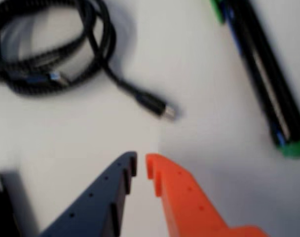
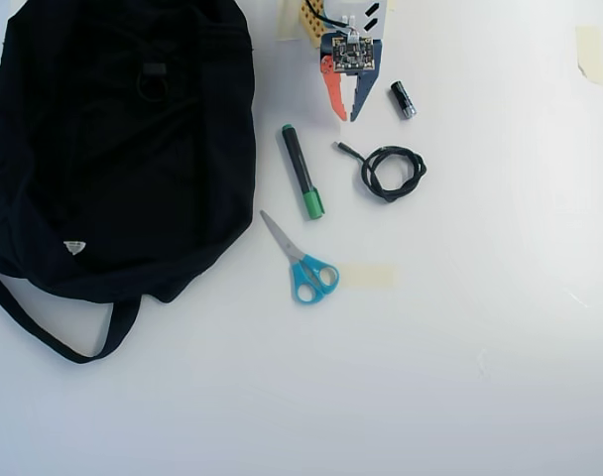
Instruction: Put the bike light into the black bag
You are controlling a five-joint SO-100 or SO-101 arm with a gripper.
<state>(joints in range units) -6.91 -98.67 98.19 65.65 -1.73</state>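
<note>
So: plain white table (image 2: 480, 377) w/ a couple of tape bits, bright even light, no room visible beyond it. Black bag (image 2: 123, 149) is big, soft, crumpled fabric w/ a small white triangular label, filling the upper left of the overhead view, long axis roughly top-to-bottom, strap looping out at bottom left. Bike light can't be made out anywhere; gripper (image 1: 141, 165) hangs over bare table near the coiled cable (image 2: 391, 171), jaws nearly together, holding nothing.
</note>
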